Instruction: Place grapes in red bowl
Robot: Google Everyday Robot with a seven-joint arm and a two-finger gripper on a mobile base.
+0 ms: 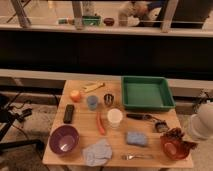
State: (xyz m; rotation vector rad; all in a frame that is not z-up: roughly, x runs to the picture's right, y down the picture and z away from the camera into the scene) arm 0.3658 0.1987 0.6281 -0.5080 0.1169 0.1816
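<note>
The red bowl (173,148) sits at the table's near right corner. The grapes (175,133), a dark reddish-purple cluster, are at the bowl's far rim, partly over it. I cannot tell whether they rest in the bowl or hang just above it. My gripper (186,141) reaches in from the white arm (202,125) at the right edge. It is right over the bowl and next to the grapes, and its dark parts blend with the berries.
On the wooden table (85,131): a green tray (146,93) at the back right, a purple bowl (64,139) front left, a white cup (114,117), a blue cup (92,102), a metal cup (108,99), a blue sponge (136,138), a grey cloth (97,151), a fork (136,156) and a black brush (150,118).
</note>
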